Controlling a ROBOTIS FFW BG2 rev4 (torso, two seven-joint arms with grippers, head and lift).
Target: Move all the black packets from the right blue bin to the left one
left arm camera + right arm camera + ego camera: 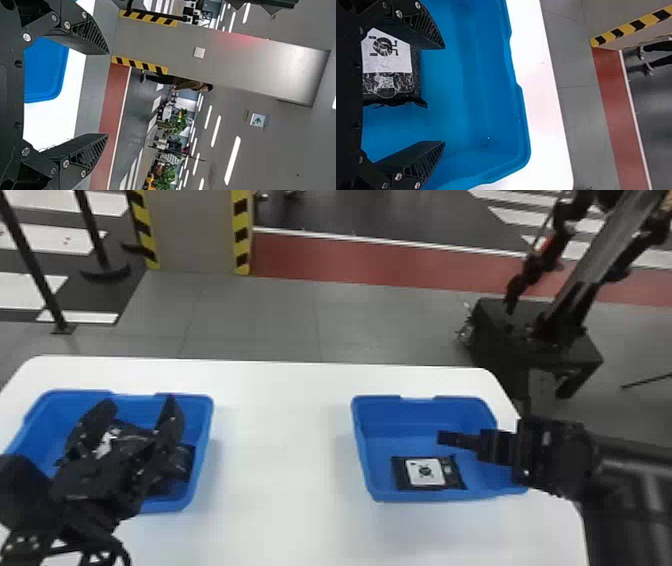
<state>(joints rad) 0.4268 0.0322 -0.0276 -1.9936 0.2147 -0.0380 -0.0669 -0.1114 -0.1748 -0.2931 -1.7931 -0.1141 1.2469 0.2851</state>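
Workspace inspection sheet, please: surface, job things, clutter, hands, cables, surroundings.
Surface: white table, two blue bins on it.
Job things: right bin holds one black packet, white label up; left bin holds black packets, partly hidden, count unclear.
Clutter: nothing seen.
Hands: left hand open, over left bin; right hand open, at right bin.
Cables: can't tell.
Surroundings: striped-edge pillar, dark equipment beyond the table.

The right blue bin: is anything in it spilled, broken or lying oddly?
Nothing stands out. In the right blue bin, one black packet lies with its white label up; its edge looks crumpled, probably ordinary for soft wrapping, and no spill shows.
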